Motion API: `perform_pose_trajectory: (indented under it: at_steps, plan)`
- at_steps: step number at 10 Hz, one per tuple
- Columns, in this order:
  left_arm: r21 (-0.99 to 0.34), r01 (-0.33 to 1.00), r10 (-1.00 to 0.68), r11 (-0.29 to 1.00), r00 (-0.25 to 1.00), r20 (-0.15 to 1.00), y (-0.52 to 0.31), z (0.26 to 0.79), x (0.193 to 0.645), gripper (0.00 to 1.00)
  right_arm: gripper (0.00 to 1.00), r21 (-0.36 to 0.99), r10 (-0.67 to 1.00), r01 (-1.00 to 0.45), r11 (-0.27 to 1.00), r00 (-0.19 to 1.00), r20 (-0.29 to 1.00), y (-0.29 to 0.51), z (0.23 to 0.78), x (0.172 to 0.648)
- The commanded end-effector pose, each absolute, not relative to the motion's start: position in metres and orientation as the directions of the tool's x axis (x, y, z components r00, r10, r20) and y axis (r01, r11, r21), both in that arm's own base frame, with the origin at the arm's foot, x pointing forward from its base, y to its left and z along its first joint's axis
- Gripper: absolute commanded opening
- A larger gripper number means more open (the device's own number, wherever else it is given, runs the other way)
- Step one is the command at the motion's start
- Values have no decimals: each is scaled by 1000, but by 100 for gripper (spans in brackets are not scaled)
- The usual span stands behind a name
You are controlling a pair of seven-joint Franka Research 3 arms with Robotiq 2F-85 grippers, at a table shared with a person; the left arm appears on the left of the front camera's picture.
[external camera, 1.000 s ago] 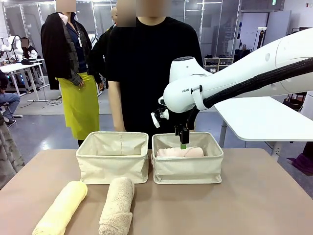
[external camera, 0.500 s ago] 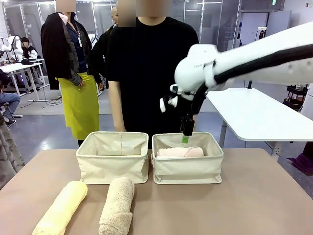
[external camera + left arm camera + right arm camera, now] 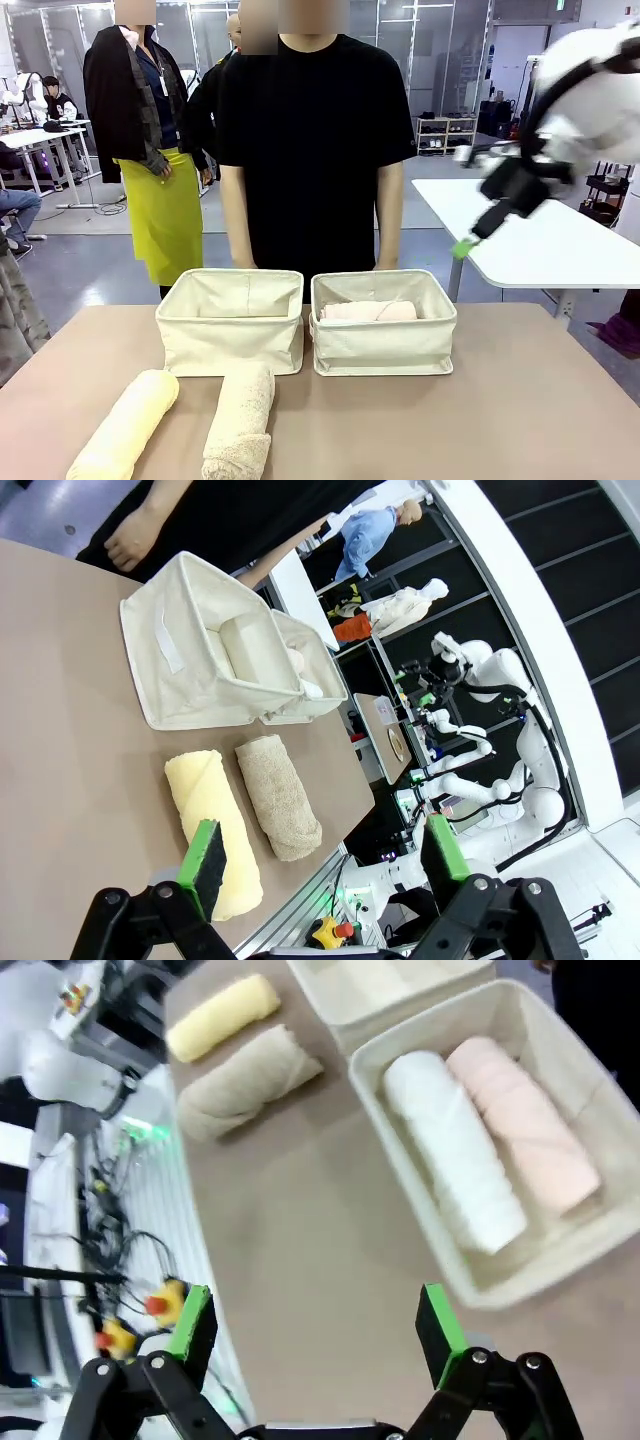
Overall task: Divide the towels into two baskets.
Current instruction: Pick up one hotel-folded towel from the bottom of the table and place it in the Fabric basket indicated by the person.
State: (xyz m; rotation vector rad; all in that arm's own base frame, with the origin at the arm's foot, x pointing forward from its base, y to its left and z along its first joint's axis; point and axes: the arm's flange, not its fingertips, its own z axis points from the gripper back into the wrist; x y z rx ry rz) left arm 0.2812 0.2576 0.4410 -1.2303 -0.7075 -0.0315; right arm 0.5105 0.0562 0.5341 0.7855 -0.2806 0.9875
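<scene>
My left gripper point(image 3: 325, 855), right gripper point(image 3: 315, 1325) spread wide, empty. White towel point(image 3: 455, 1150), pink towel point(image 3: 520, 1125) in basket point(image 3: 570, 1050); yellow towel point(image 3: 225, 1015), beige towel point(image 3: 245, 1085) on table point(image 3: 320, 1210).

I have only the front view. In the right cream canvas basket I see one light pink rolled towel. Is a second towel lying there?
Observer: Yes. A white rolled terry towel lies beside the light pink rolled towel in that right cream canvas basket, touching it.
Operator: The right gripper is blurred for me. How are its jaws?
Observer: Its jaws are open, with nothing between them.
Operator: And the left gripper?
Observer: Its jaws are open and empty as well.
</scene>
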Motion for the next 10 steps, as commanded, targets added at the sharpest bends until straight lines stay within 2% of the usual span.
perform_pose_trajectory:
  at_steps: [1,4,8,10]
  plan:
    - [-845,402,348,352,782,517,259,442,278,100,100,571,485,-773,277,626,611,-4,522,482]
    - [-845,402,348,352,782,517,259,442,278,100,100,745,299,-636,200,764,571,-114,491,440]
    - [-845,402,348,352,782,517,259,442,278,100,100,841,110,-520,150,854,509,-203,430,360]
    - [-845,402,348,352,782,517,259,442,278,100,100,863,30,-492,115,870,492,-224,397,338]
